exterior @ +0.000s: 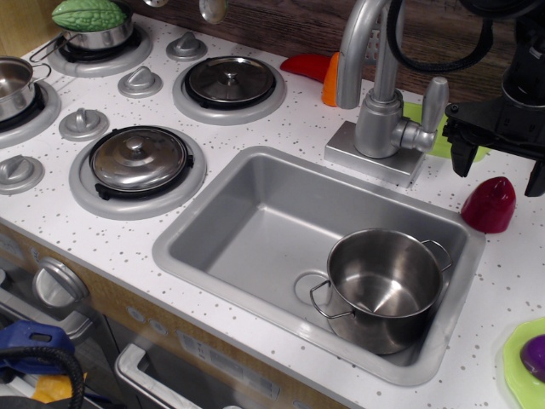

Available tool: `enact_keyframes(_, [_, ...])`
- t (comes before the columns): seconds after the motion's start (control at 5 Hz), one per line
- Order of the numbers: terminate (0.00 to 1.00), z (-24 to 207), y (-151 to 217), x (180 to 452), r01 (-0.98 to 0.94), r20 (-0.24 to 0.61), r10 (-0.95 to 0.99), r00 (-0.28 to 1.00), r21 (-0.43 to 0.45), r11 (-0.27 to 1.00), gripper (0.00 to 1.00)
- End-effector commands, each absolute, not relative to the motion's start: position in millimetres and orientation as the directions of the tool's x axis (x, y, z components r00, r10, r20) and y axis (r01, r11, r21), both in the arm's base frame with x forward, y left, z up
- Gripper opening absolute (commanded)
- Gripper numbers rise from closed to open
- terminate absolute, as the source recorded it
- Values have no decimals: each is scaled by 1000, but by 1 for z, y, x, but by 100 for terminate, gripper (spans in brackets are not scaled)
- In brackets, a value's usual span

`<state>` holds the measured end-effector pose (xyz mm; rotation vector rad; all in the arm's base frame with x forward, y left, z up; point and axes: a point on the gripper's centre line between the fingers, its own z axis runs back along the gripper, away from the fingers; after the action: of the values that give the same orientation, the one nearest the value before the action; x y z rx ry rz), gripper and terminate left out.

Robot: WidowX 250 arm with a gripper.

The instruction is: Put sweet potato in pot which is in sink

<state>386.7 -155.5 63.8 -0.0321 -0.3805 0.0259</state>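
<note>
I've got the black two-finger gripper (500, 160) parked over the counter at far right, above and a touch behind the small dark red-magenta plastic sweet potato (490, 205); jaws stand apart w/ nothing between them, one finger hanging left of the potato, the other near the frame edge at right; looks to me like a straddle lined up for a straight drop, not yet a grasp.

Potato sits on the white speckled counter (289, 115), just beside the right rim of the rectangular grey matte sink (247, 226), tapered end pointing up-ish; rounded smooth plastic, so I'd judge it prone to squirting out if the pinch lands off-centre; better to close across the fat lower part.

Shiny stainless steel round pot (383, 288) w/ two thin wire loop handles stands upright in the sink's right front corner, open, no lid, empty as far as I can see; it's near the potato, so transfer is a short hop over the rim, which I guess is why it's placed on that side.

Watch-outs: grey metal tap (379, 94) w/ its lever sits just left of the gripper; lime green plate (516, 362) carrying a purple item is at bottom right, well clear of the path. Steel lids on the hob at left are irrelevant.

Progress by my read: early; nothing lifted yet; next is descend, close, lift, shift toward pot, release.
</note>
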Motion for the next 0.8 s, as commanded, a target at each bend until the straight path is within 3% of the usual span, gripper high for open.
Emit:
enact_keyframes(0.0, [0,64,-156,387,-19,371,31,928,-36,999,100])
enact_keyframes(0.6, [0,25,-162,412,17,474,21,880,-76,997,100])
